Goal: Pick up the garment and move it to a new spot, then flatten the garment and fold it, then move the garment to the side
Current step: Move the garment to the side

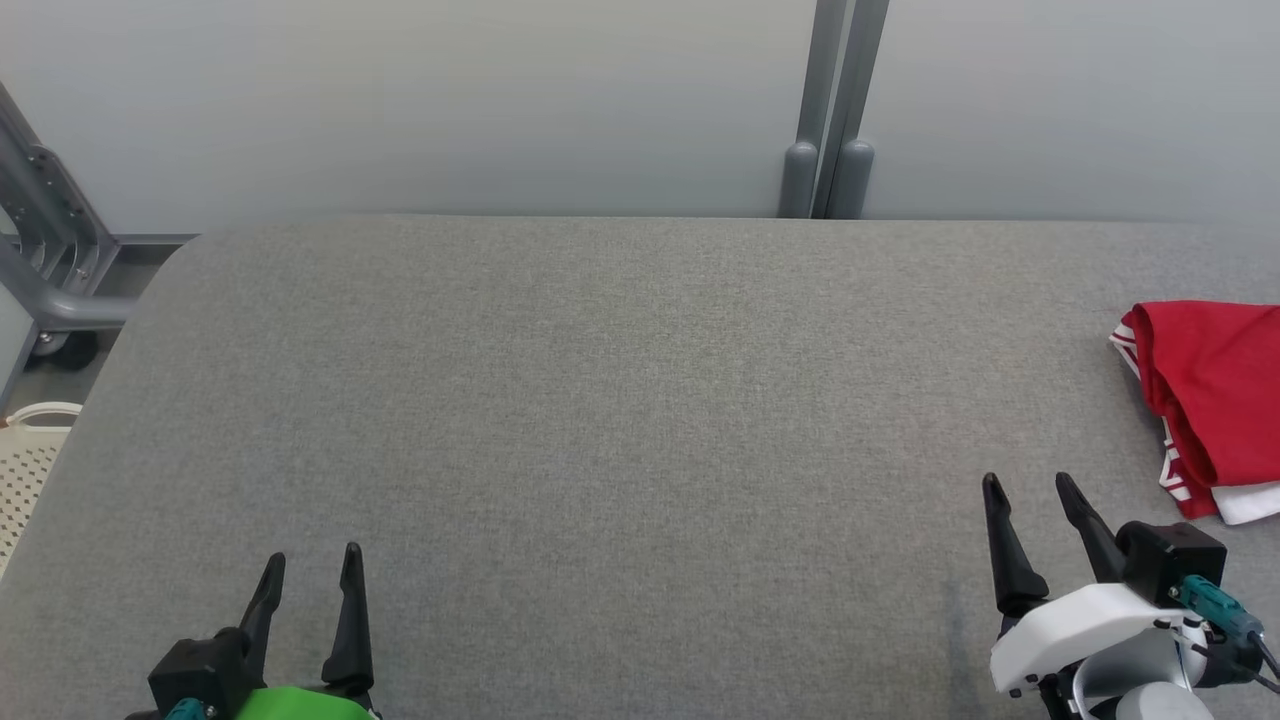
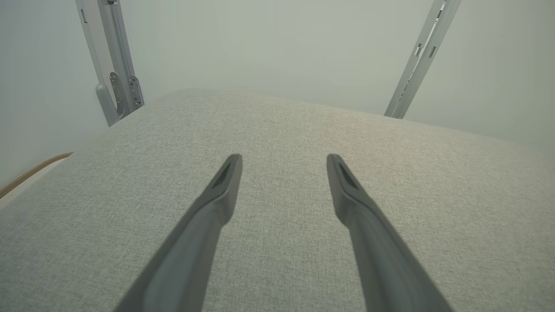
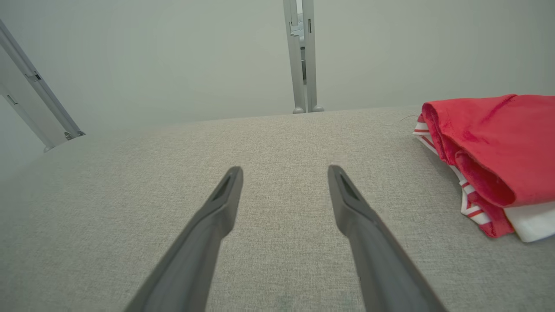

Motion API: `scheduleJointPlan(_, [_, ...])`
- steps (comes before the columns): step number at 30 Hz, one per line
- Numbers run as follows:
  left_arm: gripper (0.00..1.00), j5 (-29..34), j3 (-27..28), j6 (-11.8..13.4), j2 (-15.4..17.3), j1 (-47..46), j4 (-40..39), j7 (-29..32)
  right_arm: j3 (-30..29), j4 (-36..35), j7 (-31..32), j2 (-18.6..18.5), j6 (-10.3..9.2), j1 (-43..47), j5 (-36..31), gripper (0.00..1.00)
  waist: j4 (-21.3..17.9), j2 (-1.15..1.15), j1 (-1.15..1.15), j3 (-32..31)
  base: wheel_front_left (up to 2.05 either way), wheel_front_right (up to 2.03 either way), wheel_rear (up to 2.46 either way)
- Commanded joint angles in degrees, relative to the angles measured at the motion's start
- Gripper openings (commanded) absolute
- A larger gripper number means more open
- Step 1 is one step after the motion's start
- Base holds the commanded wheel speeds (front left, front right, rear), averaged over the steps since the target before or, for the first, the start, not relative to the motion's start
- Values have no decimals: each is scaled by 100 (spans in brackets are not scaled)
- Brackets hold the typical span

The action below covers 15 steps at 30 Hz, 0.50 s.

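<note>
Folded at the table's [image 1: 620,400] far right edge lies the red garment [image 1: 1215,385] (white striped trim, partly cut off by the frame). Both grippers — left gripper [image 1: 312,572] and right gripper [image 1: 1030,488] — hover low with fingers spread wide, holding nothing, apart from the garment.

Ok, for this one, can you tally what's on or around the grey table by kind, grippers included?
Garments: 1, the red and white garment near the right edge of the table.
Grippers: 2, left gripper and right gripper, both open, empty.
Baskets: 1, white basket off the table's left edge.
Total: 4.
</note>
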Motion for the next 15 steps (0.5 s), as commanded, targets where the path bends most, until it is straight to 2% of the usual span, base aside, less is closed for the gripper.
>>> scheduleJointPlan(1, [100, 19, 13, 43, 3, 112, -22, -25, 6, 14, 5, -7, -2, 70, 0, 100, -18, 0, 0, 27, 0, 0, 0])
scheduleJointPlan(15, [100, 65, 23, 77, -3, 38, -71, -26, 12, 164, -51, -5, -2, 9, 97, 100, -30, 0, 0, 137, 0, 0, 0])
